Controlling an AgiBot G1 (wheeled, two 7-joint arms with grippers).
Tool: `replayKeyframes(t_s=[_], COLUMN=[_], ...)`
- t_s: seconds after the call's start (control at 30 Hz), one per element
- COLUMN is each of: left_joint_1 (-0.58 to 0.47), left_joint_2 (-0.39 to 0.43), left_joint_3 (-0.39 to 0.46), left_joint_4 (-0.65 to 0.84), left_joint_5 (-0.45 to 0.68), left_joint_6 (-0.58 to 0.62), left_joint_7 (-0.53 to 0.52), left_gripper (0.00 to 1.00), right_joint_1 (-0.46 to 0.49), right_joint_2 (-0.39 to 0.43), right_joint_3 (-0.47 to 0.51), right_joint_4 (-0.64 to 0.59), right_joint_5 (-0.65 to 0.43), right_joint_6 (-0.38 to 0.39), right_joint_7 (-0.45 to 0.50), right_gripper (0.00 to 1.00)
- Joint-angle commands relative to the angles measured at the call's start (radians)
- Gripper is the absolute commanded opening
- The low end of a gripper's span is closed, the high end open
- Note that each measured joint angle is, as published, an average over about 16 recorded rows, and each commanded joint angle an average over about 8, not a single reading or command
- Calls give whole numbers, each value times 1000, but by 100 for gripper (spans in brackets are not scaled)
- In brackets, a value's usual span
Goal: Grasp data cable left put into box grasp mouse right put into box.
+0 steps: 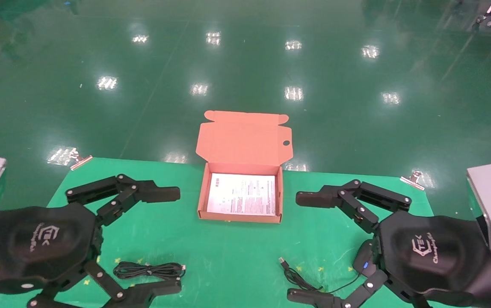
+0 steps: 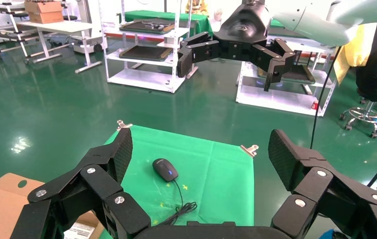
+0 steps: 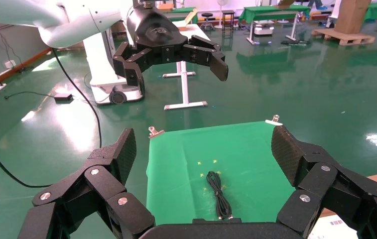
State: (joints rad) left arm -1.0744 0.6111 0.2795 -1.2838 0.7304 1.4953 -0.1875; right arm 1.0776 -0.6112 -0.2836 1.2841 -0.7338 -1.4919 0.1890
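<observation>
Nearest the robot, both arms are hovering above the front edge of the green mat [image 1: 228, 252], and neither is holding anything. The left gripper [image 1: 176, 239] is spreading its fingers wide apart, with the data cable [image 1: 149, 270] lying on the mat below the gap between them; nothing is touching it. The right wrist view is showing the same cable [image 3: 218, 193] coiled in a narrow bundle and alone on the cloth.

On the other side, the right gripper [image 1: 299, 247] is likewise standing open over its own target. The mouse [image 1: 364, 260] is resting on the mat, partly hidden under the gripper's body in the head view, so how close the fingers are to it cannot be judged well there. Its thin cord [image 1: 299, 278] is trailing loosely toward the middle. The left wrist view is giving a clearer look at the mouse [image 2: 165, 169], sitting free on the mat.

Farther back, between the two grippers, the box [image 1: 202, 194] is waiting with its lid [image 1: 243, 139] folded up and back. Only the white printed sheet [image 1: 242, 193] is lying inside.

So nothing appears packed yet: both grasps and both placements are still remaining, beginning with the cable on the left.
</observation>
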Motion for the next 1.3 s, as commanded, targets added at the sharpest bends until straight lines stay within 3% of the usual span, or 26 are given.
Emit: replayKeyframes(t_s=[0.03, 1.07, 1.3], left_joint_1=[0, -3, -43], left_joint_2=[0, 3, 16], left_joint_3=[0, 3, 45], left_joint_4=[0, 0, -6], left_joint_5=[0, 4, 61], left_joint_6=[0, -2, 20], left_joint_7=[0, 0, -34], left_gripper=[100, 100, 100], right_joint_1=[0, 0, -2], right_joint_2=[0, 0, 17], right_joint_3=[0, 1, 2], right_joint_4=[0, -1, -5], right_joint_5=[0, 0, -24], right_joint_6=[0, 0, 2], right_joint_7=[0, 0, -19], right_gripper=[100, 100, 100])
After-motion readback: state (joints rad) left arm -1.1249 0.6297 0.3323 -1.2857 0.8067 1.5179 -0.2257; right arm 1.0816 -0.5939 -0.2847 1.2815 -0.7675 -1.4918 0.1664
